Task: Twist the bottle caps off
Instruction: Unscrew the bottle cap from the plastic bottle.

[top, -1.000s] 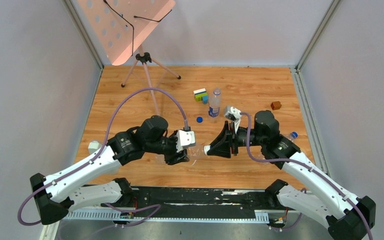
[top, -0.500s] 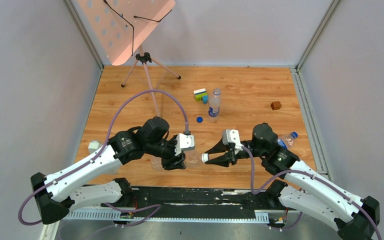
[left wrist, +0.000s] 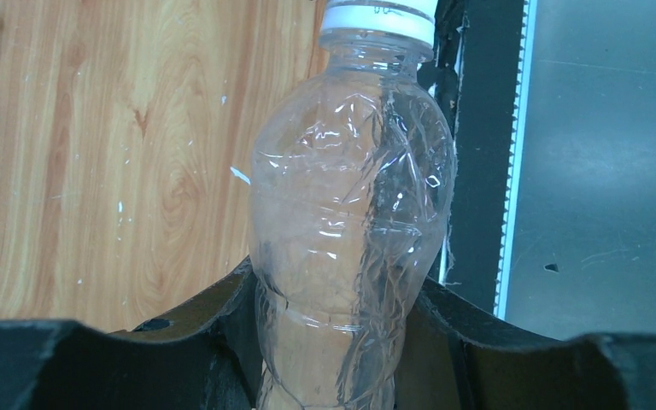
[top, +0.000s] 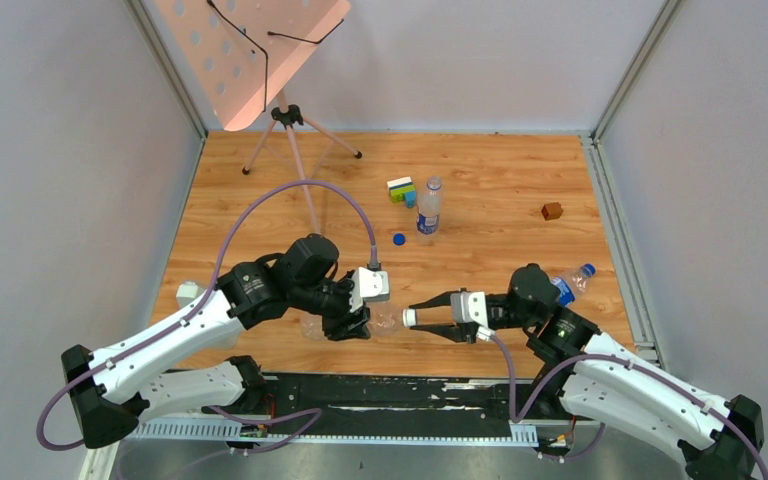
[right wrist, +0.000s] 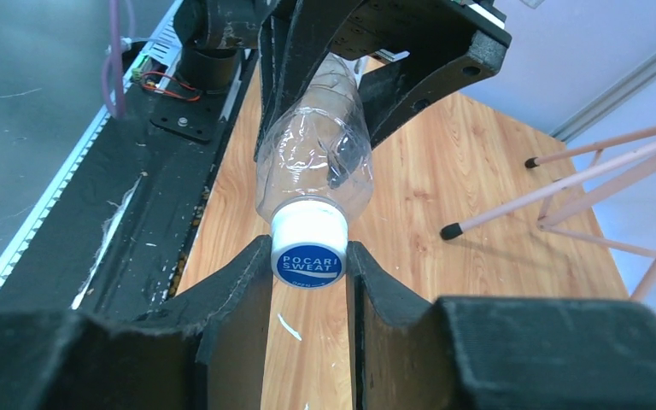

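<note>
1. Table point(top: 520, 170): wooden top that carries the labelled bottle, the third bottle and the loose blue cap.
2. My left gripper point(left wrist: 342, 359): jaws part-spread and clamped round the lower body of the unlabelled bottle point(left wrist: 350, 196). It holds the bottle level, off the wood.
3. My right gripper point(right wrist: 309, 278): just right of that bottle, fingers pinching its white cap point(right wrist: 309, 248) from both sides.
4. Axis: the bottle runs left to right, cap end pointing straight into my right gripper (so the twist, as I judge it, turns about that line, and the right arm works the cap).
5. Labelled bottle point(top: 428, 208): upright, well behind the held bottle. I cannot tell whether it is capped.
6. Third bottle point(top: 572, 280): lying down, to the right of the held bottle.
7. Loose blue cap point(top: 398, 239): behind the held bottle.
8. Hidden: the held bottle's base, behind my left fingers, and the thread under the cap, so I cannot tell how loose it is.
</note>
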`<state>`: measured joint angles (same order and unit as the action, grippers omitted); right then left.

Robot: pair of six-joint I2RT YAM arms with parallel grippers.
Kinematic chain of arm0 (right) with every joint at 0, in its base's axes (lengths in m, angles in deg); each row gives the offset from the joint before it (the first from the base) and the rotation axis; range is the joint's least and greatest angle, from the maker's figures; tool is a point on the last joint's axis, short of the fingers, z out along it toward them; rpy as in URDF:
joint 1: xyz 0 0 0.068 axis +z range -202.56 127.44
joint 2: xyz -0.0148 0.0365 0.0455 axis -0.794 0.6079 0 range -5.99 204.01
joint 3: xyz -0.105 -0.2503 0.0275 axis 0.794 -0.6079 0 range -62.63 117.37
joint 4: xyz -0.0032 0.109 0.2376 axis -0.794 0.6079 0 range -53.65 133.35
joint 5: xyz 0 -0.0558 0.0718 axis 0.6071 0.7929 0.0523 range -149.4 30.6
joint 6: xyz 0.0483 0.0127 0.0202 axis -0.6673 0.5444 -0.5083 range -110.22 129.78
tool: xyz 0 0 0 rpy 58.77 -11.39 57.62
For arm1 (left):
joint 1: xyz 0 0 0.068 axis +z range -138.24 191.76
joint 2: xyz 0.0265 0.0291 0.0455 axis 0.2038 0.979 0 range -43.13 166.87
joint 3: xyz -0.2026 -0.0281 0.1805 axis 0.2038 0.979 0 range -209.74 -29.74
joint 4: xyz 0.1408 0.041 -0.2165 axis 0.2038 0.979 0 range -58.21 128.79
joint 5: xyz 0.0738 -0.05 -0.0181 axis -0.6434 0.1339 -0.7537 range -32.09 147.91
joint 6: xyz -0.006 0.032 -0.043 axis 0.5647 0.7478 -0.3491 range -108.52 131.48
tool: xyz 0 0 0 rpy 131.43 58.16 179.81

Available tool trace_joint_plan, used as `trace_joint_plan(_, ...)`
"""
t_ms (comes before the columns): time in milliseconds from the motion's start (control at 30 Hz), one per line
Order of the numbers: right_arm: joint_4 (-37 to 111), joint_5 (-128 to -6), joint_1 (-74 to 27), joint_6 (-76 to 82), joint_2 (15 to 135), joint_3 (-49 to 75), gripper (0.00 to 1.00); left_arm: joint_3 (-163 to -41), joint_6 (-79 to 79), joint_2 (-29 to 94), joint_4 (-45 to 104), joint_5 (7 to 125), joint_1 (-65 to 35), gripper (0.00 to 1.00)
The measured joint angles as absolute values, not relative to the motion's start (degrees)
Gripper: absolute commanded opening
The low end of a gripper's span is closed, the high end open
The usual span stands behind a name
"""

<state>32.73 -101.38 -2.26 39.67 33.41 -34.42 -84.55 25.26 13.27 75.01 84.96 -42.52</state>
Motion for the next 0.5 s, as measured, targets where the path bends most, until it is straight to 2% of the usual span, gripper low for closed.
trace_joint_plan(33, 32.17, -100.61, -2.08, 39.54, 33.13, -34.75, 0.33, -84.55, 25.26, 13.25, 74.97, 84.54, -42.52, 0.00)
trace_joint_plan(67, 31.62, -99.85, -1.97, 39.06, 32.93, -34.99, 0.43, -84.53, 25.29, 13.25, 74.84, 84.10, -42.52, 0.00)
trace_joint_plan(167, 29.35, -97.27, -1.97, 36.72, 32.54, -36.02, 0.56, -83.72, 24.83, 13.12, 72.81, 81.96, -42.61, 0.00)
trace_joint_plan(233, 27.84, -96.13, -2.02, 35.10, 31.86, -36.85, 0.61, -82.45, 24.39, 12.97, 70.45, 79.82, -42.66, 0.00)
trace_joint_plan(500, 25.04, -90.32, -2.02, 24.19, 27.05, -39.32, 0.69, -76.90, 24.28, 10.39, 65.31, 67.49, -42.72, 0.00)
